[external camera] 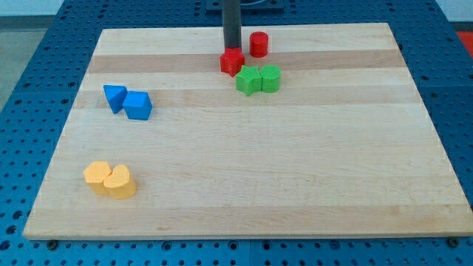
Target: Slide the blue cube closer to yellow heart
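- Standing at the table's (244, 214) twelve o'clock edge, the rod comes down with its tip (232, 50) right behind the red star (232, 62), seemingly touching it; the exact contact is hidden by the star's top.
- No fingers exist on this rod, so nothing is clenched or released; it can only shove.
- The blue cube (138, 106) sits out toward nine o'clock, touching a blue wedge-like block (114, 97) on its ten o'clock side.
- The yellow heart (119, 182) lies near the seven o'clock corner, pressed against another yellow block (97, 176) whose shape I can't quite make out.
- The cube is well apart from the heart, which lies roughly at its six o'clock; I'd judge the tip needs to get round to the cube's twelve o'clock face to push it down.
- The tip is well apart from both, so the push looks not yet begun.
- A red cylinder (258, 44) stands at the red star's one o'clock; two green blocks (249, 80) (270, 78) sit touching at its five o'clock.
- The rod's upper part is cut off by the frame's top.
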`<state>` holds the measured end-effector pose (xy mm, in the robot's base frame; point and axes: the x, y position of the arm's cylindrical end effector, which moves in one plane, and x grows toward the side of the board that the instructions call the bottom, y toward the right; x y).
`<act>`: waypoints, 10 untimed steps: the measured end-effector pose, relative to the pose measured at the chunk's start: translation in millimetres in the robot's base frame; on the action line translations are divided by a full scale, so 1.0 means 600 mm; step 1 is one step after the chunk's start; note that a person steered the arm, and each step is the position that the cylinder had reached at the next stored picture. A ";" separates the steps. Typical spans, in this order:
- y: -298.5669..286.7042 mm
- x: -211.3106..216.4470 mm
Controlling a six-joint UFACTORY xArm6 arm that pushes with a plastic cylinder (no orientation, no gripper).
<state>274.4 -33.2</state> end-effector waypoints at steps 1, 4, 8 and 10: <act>-0.026 0.016; -0.054 0.022; -0.003 0.014; -0.017 0.041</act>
<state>299.3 -43.1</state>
